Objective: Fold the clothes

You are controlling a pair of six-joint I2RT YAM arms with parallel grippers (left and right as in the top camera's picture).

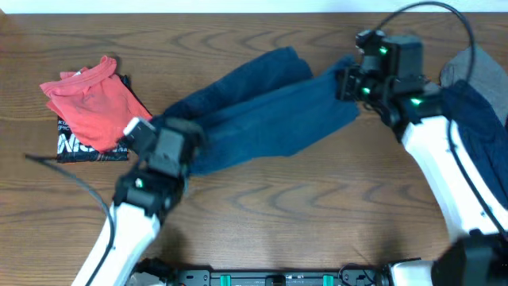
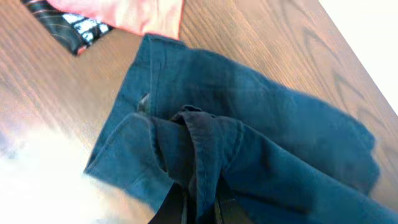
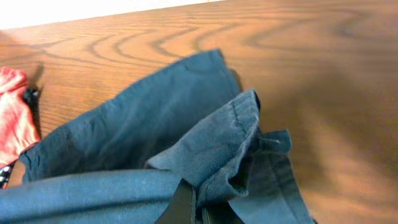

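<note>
blue shorts [image 1: 262,111] stretched across table [image 1: 317,214]; left gripper [image 2: 199,208] pinching waistband fold, right gripper [image 3: 202,208] pinching leg hem; red garment [image 1: 87,99] far left.

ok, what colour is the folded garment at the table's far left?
Red, or coral-red, lying on top of a black white-printed piece. Clearest in the overhead view.

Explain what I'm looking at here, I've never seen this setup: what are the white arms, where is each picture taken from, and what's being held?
Two robot arms work at a wooden table. One picture looks down from above; the other two come from cameras on each wrist. Dark blue shorts lie stretched across the middle. The left hand is shut on the shorts at one end, the right hand pinches the other end. At the far left sits a red garment on top of a black printed one. More dark and grey clothes lie at the right edge.
</note>
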